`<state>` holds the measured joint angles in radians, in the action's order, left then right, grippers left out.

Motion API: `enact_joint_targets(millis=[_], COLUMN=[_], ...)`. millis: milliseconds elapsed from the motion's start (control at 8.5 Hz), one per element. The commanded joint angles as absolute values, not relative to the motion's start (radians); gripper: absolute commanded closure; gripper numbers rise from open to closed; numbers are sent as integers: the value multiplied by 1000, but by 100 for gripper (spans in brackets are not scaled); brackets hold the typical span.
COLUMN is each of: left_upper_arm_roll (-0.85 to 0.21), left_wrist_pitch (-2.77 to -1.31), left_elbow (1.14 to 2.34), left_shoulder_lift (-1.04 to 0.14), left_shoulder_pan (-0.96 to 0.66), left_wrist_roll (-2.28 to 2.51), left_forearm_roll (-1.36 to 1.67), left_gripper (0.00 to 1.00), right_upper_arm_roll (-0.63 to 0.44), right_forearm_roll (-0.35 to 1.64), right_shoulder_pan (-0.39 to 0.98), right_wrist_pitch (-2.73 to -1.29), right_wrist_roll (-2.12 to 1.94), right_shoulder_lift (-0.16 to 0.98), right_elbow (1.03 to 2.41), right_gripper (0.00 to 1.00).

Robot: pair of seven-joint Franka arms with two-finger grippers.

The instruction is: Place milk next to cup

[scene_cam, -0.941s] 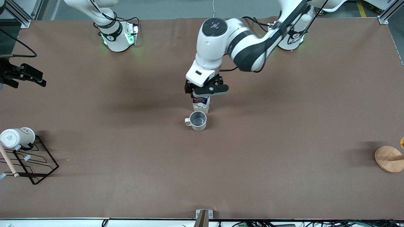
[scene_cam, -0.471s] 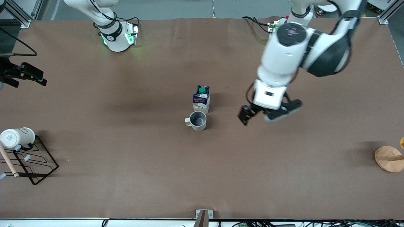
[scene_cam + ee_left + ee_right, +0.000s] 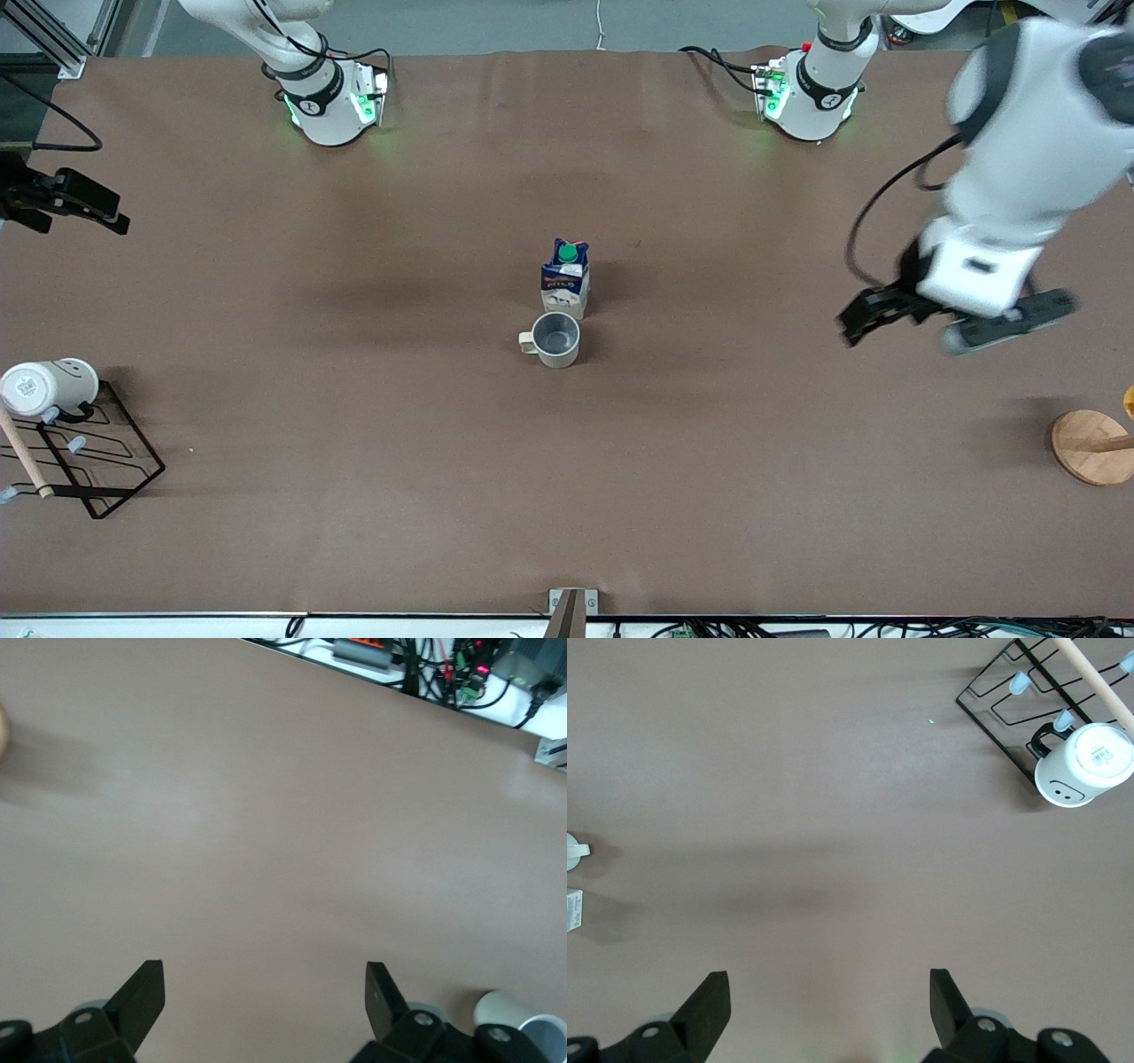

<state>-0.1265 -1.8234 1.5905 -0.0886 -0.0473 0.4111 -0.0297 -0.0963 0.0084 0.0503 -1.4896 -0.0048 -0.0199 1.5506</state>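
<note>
The milk (image 3: pixel 565 278) stands upright at the middle of the front frame, on the brown counter (image 3: pixel 372 416), with nothing gripping it. The left claw (image 3: pixel 952 321) hangs at the right of that frame over bare counter, toward the left arm's end and well apart from the carton; its fingers (image 3: pixel 142 997) are spread wide and carry nothing, as the left wrist view shows. The right claw (image 3: pixel 830 1005) is likewise spread and empty in the right wrist view, over bare counter; its arm waits at the upper left edge of the front frame.

Outward from the carton, the cup (image 3: pixel 556 339) sits just below it in the front frame, nearer the camera and just beside it, mouth up, its small handle pointing toward the right arm's end. At the lower left of the frame a white smiley-face mug (image 3: pixel 49 386) hangs on a black wire rack (image 3: pixel 106 461). At the lower right edge a round wooden base (image 3: pixel 1090 446) rests on the counter.
</note>
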Motion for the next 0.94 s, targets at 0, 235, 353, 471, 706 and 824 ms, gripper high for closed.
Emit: enact_joint_targets(millis=[0, 235, 353, 471, 706, 824], left_upper_arm_roll=[33, 60, 63, 63, 55, 55], left_wrist_pitch=[-1700, -1658, -1651, -1644, -1597, -1586], left_elbow=[1624, 1615, 1582, 1574, 1572, 1574], left_shoulder_lift=[18, 52, 43, 43, 51, 58], left_shoulder_pan=[-101, -92, -91, -51, -52, -49], left_wrist_roll=[153, 83, -37, -81, -48, -26], left_forearm_roll=[24, 17, 26, 47, 48, 49], left_gripper=[0, 0, 0, 0, 0, 0], right_upper_arm_roll=[-95, -95, -97, -97, -97, -97], right_forearm_roll=[11, 12, 14, 14, 12, 14], right_shoulder_pan=[55, 60, 70, 71, 72, 72], right_wrist_pitch=[-1489, -1488, -1488, -1488, -1494, -1499], right_wrist_roll=[17, 17, 17, 17, 17, 17], right_shoulder_lift=[-31, -31, -29, -28, -28, -28], right_elbow=[1555, 1560, 1562, 1562, 1568, 1569], right_gripper=[1, 1, 1, 1, 1, 1])
